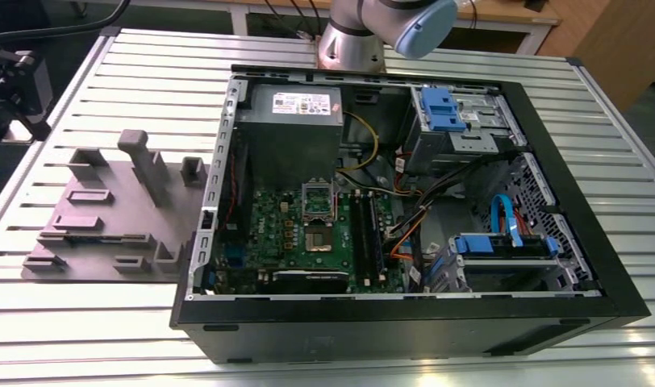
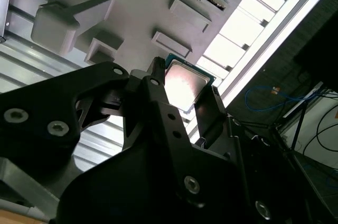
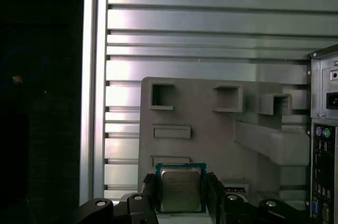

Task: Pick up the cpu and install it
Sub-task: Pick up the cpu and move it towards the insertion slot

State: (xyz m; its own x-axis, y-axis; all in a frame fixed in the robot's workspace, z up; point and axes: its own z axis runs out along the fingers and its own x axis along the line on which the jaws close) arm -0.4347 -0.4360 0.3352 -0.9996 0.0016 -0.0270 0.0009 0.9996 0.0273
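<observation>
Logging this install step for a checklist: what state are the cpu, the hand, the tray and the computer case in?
cpu: gripped by two opposite edges, metal top toward both wrist cameras, held clear above the tray.
hand: shut on the cpu.
tray: flat on the table, beside the case.
computer case: lying on its side, side panel off, motherboard exposed.
</observation>
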